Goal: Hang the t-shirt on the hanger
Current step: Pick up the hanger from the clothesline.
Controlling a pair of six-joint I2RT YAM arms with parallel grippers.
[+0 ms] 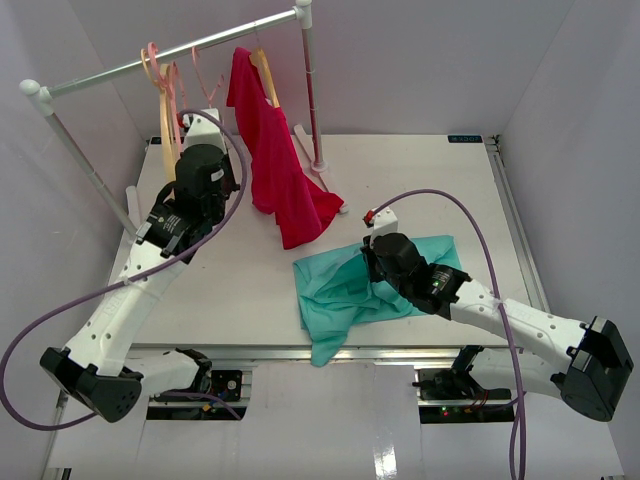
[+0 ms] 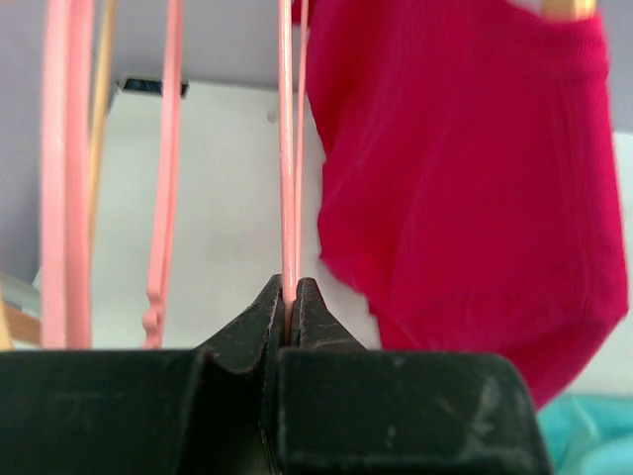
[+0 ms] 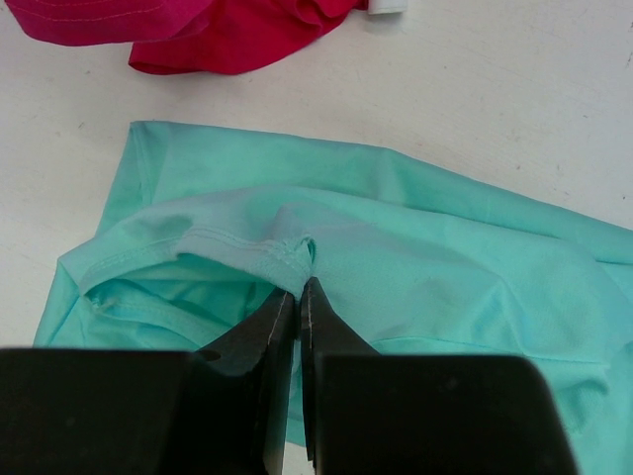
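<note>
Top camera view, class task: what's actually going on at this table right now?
Two robot arms are working on getting a shirt onto a hanger. The left claw is shut on a thin pink hanger up at the clothes rail, beside a red garment hanging there. The right claw pinches the neckline of the teal t-shirt, which lies crumpled on the table. The shirt is not yet on the hanger.

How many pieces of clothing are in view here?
2. A teal t-shirt lies crumpled on the near side of the table, pinched by the right gripper. A red garment hangs from the rack, its hem touching the table. I see none hidden.
</note>
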